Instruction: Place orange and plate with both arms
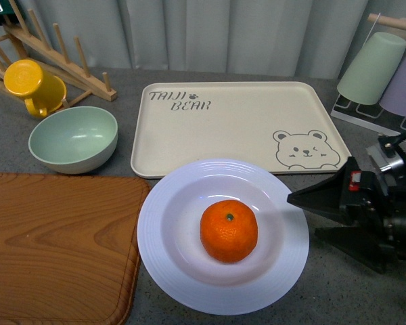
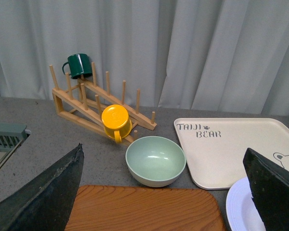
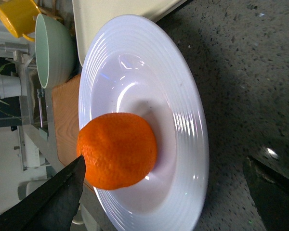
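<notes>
L gripper [image 2: 163, 150] shows only in its own wrist view: its two black fingers [image 2: 43, 192] are spread wide w/ nothing between them and nothing touched, hanging over the near edge of the wooden board [image 2: 144, 209]. Both fingers are cut off by the frame, so the rest of that gripper can't be made out. In the front view, far L, a yellow mug [image 1: 30, 82] sits upside down on a wooden peg rack [image 1: 61, 61], partly cropped; the left wrist view also shows a dark green mug [image 2: 78, 65] higher on the same rack. A pale green bowl [image 1: 74, 159] stands just in front of the rack, apart from the board. The beige bear tray [image 1: 237, 128] lies mid-worktop, its front edge hidden under the plate's rim. The plate [image 1: 152, 237] sits on the grey worktop [image 1: 325, 298] just R of the board, and the orange [image 1: 229, 231] rests in its deep centre, stem dot up. R gripper [image 1: 303, 217] is low at the plate's R side, fingers apart and holding nothing; its upper fingertip reaches to the rim, clear of the orange. In the right wrist view one finger looks just beside the fruit, contact not discernible. Far R, pale green [image 1: 372, 68] and lilac [image 1: 402, 84] cups hang inverted, the lilac one cropped.
</notes>
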Controlling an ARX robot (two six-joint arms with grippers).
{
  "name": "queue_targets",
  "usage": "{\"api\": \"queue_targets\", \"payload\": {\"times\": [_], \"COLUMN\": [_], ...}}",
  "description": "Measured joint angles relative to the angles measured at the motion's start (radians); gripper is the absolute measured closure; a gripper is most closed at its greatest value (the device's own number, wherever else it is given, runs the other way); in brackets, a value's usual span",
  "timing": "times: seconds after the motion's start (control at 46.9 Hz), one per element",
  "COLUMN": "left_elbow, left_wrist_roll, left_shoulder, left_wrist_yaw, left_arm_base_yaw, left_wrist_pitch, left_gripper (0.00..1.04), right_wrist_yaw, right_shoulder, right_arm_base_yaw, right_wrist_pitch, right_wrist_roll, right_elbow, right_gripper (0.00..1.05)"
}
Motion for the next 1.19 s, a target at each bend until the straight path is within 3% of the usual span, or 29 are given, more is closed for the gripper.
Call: {"api": "queue_targets", "payload": {"times": [0.426,0.511,0.618,0.703,1.065,1.193], "left_elbow": [0.000,0.000,0.000,0.000,0.000,0.000], "left_wrist_roll": [0.000,0.000,0.000,0.000,0.000,0.000], "left_shoulder": [0.000,0.000,0.000,0.000,0.000,0.000], "left_wrist_yaw": [0.000,0.000,0.000,0.000,0.000,0.000], "left_arm_base_yaw": [0.000,0.000,0.000,0.000,0.000,0.000], "left_wrist_pitch": [0.000,0.000,0.000,0.000,0.000,0.000], "left_gripper": [0.06,0.06,0.06,0.06,0.06,0.06], "right_wrist_yaw": [0.003,0.004,0.004,0.004,0.010,0.011], "right_shoulder": [0.139,0.156,0.173,0.187,0.205,0.206], "right_arm_base_yaw": [0.071,0.078,0.084,0.089,0.090,0.090], "right_wrist_pitch": [0.069,0.077,0.081,0.084,0.089,0.090], "right_wrist_roll": [0.148,0.160,0.174,0.180,0.183,0.182], "right_elbow": [0.135,0.145,0.152,0.153,0.155,0.155], "right_gripper": [0.09,0.20,0.24,0.40,0.41,0.62]}}
